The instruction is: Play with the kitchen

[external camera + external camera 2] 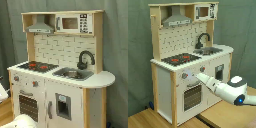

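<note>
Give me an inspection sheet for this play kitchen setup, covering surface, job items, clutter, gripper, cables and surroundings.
Surface: wooden table under the kitchen, seen in the second exterior view.
Job's things: kitchen upright; stovetop with red rings; sink with black faucet; oven door closed; hood and microwave on top.
Clutter: nothing seen on the counter.
Grippers: gripper at the knob panel in the second exterior view; open or shut cannot be told.
Cables: nothing seen.
Surroundings: grey curtain behind.
</note>
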Robot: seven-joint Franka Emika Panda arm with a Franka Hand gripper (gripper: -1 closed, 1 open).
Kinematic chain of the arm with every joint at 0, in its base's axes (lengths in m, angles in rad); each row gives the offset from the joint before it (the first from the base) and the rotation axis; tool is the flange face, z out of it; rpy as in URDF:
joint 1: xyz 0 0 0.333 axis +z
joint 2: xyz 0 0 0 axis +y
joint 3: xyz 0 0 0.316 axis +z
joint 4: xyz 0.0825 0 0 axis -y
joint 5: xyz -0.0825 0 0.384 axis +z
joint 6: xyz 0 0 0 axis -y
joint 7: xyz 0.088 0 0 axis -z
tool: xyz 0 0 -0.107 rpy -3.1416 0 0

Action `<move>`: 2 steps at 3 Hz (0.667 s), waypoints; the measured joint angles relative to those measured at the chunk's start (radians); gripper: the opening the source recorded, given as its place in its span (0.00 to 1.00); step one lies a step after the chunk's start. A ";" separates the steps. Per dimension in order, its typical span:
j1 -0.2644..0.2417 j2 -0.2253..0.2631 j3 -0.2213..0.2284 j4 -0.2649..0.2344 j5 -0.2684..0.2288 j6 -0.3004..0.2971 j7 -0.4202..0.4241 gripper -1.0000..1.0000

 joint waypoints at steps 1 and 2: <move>-0.001 0.006 -0.067 0.034 0.001 -0.002 -0.069 1.00; -0.020 0.030 -0.128 0.034 0.004 -0.005 -0.143 1.00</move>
